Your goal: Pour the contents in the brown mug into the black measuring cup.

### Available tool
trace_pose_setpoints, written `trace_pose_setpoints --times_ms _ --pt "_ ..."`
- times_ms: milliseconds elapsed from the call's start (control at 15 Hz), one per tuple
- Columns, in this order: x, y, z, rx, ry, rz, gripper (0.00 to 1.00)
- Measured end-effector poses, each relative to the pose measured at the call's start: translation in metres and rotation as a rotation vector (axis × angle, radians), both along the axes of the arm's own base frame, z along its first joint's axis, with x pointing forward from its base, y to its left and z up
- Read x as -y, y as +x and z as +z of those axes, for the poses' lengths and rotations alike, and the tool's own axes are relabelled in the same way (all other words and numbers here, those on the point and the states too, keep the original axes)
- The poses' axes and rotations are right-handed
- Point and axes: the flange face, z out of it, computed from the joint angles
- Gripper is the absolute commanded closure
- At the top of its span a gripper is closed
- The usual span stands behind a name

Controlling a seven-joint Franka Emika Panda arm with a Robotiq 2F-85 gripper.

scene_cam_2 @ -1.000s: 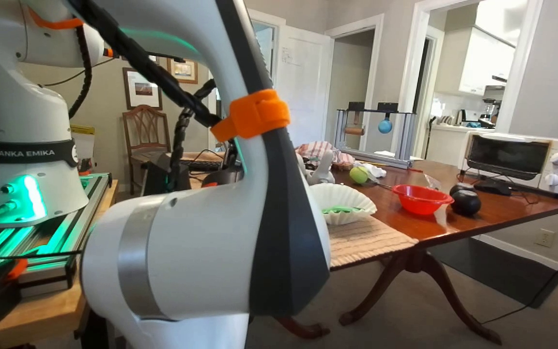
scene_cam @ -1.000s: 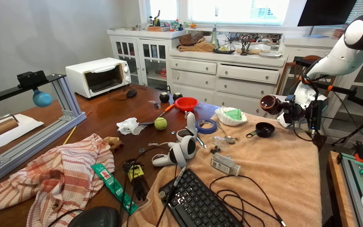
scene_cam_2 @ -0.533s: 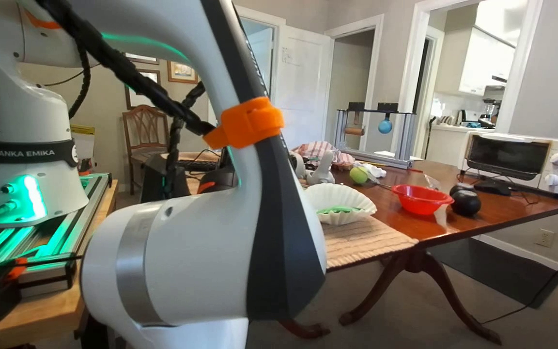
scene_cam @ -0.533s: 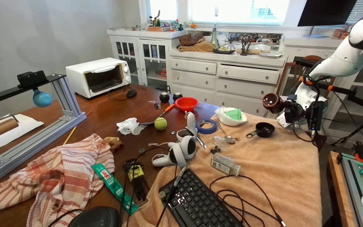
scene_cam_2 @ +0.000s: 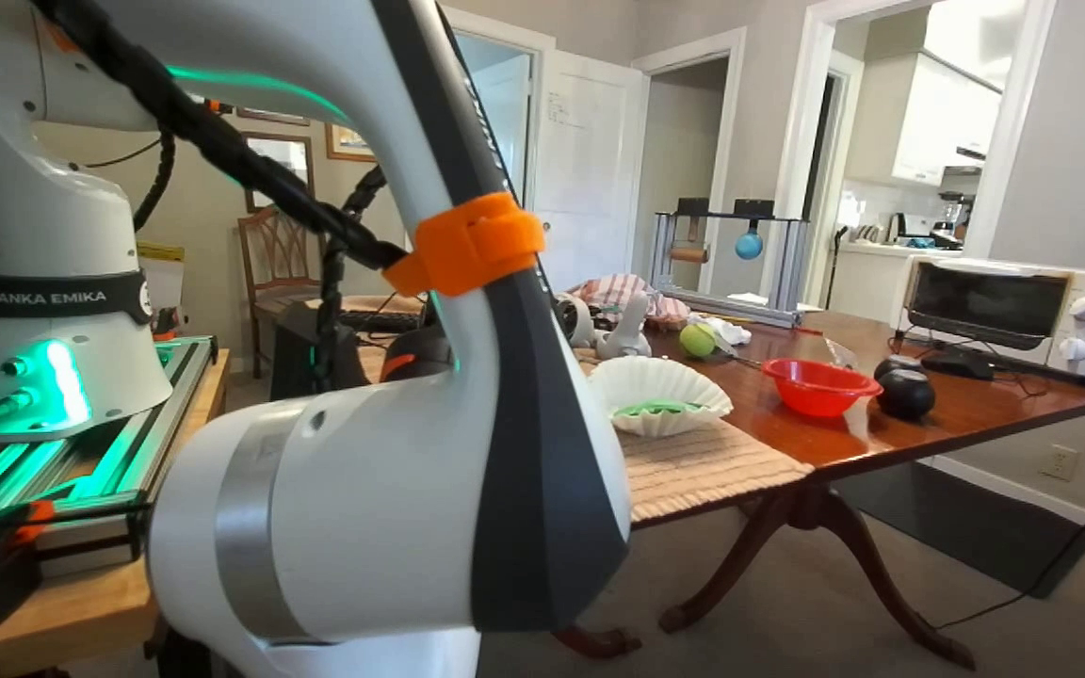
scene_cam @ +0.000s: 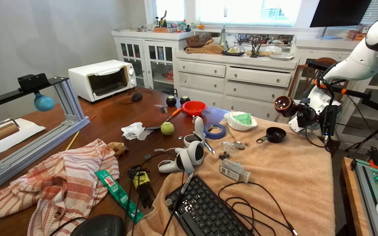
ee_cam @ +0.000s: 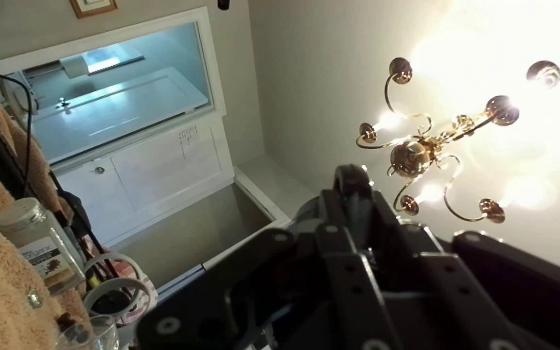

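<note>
Both exterior views share the table (scene_cam: 146, 113); the wrist view faces a chandelier (ee_cam: 410, 158) past the nearby gripper (ee_cam: 356, 209).

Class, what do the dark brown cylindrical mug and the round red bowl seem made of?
The dark brown cylindrical mug: glossy, probably glazed ceramic, given its bright glints. The round red bowl: smooth, likely plastic, from its even colour and slight sheen.

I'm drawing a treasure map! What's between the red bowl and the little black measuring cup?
In an exterior view, a white fluted bowl with something green in it sits between the red bowl and the black measuring cup.
</note>
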Motion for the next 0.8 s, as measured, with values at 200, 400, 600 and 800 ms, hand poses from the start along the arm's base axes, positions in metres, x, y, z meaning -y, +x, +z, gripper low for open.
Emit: trace_pose_setpoints --times_ms 200,400,600,800 --pt "0.001 0.001 0.001 0.007 -0.001 -0.001 0.96" --pt "0.005 0.001 -0.001 -0.012 -0.016 -0.004 0.96" --pt "0.015 -0.006 -0.003 -0.063 -0.068 -0.045 0.96" --pt "0.024 -0.015 0.006 -0.100 -0.132 -0.085 0.96"
